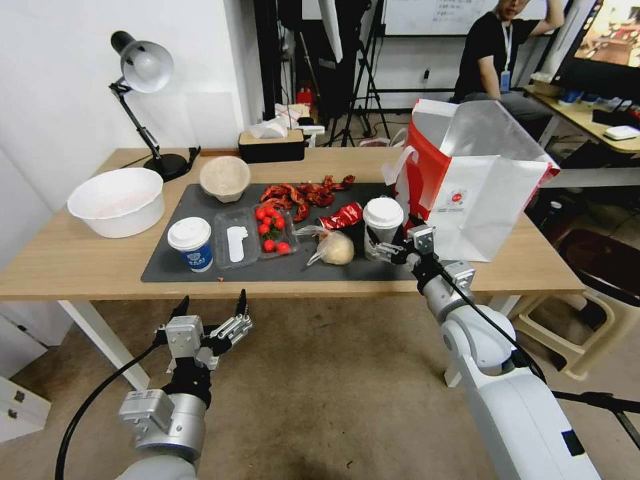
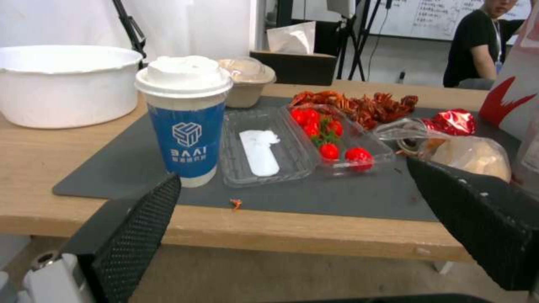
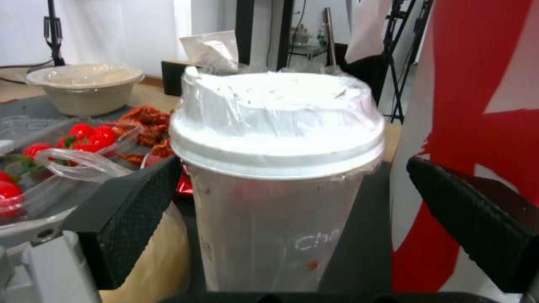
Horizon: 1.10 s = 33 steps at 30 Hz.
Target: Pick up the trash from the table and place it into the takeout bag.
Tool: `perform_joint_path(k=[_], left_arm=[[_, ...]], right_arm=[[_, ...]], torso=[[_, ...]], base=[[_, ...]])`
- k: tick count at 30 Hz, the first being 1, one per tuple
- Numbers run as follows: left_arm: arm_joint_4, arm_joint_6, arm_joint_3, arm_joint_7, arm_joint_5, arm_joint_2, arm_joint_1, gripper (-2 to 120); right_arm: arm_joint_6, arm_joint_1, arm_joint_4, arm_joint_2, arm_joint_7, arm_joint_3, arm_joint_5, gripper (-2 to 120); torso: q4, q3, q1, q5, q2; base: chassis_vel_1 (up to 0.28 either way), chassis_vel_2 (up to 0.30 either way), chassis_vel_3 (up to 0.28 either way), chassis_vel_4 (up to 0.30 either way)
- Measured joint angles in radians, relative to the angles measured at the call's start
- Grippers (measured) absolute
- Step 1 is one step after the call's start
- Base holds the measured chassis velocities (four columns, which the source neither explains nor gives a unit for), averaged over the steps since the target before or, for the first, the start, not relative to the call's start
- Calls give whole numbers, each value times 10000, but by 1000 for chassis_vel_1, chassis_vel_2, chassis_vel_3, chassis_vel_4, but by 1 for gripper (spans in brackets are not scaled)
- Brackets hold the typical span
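Right gripper (image 3: 286, 210) spread wide around clear plastic cup (image 1: 382, 227), not clenched. Left gripper (image 1: 212, 312) parked above table's front edge, spread, empty. No trash seen bagged: all pending for takeout bag (image 1: 480, 193).

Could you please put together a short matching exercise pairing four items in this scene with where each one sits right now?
Things:
1. clear plastic cup
2. blue-and-white paper cup
3. takeout bag
4. beige pulp bowl

Places:
A. back of the dark mat, near the lamp base
B. off the mat, at the table's right end
C. front left of the mat
D. between the open fingers of the right end effector

Pairs: 1-D, 2-C, 3-B, 4-A
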Motion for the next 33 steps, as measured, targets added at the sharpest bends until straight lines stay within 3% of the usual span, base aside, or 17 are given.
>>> perform_joint_path(k=[6, 22, 28, 31, 33], left_arm=[[66, 11, 41, -4, 32, 7, -22, 100], [137, -93, 104, -201, 23, 65, -16, 100], [80, -96, 135, -189, 98, 62, 34, 100], [-33, -72, 128, -173, 134, 16, 113, 100], [-65, -71, 116, -165, 140, 16, 134, 100]], right_arm=[[-80, 89, -247, 6, -144, 12, -17, 98], [-15, -158, 284, -95, -605, 8, 197, 53], [-66, -190, 1642, -678, -526, 133, 1282, 39], [-777, 592, 2791, -1113, 407, 632, 3063, 28], [-976, 881, 2964, -1244, 693, 757, 3508, 26]], torso=[[-1, 0, 0, 0, 0], [-1, 0, 0, 0, 1], [-2, 0, 0, 2, 2], [-2, 0, 0, 0, 2], [0, -1, 0, 0, 2]], base=[[0, 0, 0, 0], [0, 0, 0, 0], [0, 0, 0, 0], [0, 0, 0, 0], [0, 0, 0, 0]])
